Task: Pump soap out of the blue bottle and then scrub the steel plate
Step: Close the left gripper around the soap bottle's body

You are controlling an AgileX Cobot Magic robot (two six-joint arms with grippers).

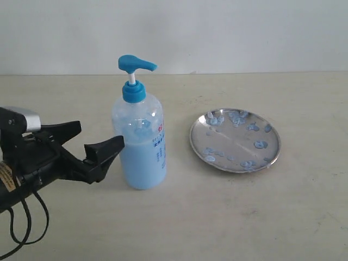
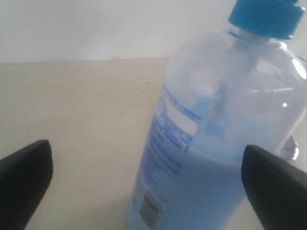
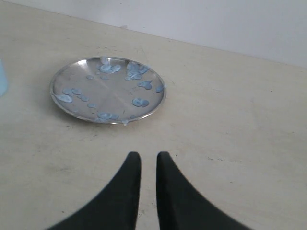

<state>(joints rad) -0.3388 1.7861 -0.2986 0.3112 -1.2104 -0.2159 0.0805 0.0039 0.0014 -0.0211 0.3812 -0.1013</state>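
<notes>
Bottle (image 1: 138,142) stands upright left of centre on the tabletop (image 1: 217,217), soap (image 1: 142,169) filling its lower half. Left gripper (image 1: 97,136) spreads its jaws wide just left of it, gripping nothing. Plate (image 1: 235,140) lies to the right. Right gripper (image 3: 147,158) has its jaws nearly closed and empty.

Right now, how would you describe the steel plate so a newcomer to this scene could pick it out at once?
On the beige table, look right of the tall blue bottle in the exterior view. The steel plate lies flat there, apart from it. It is the only round, shiny metal thing, dotted with pale blue soap blobs.
</notes>
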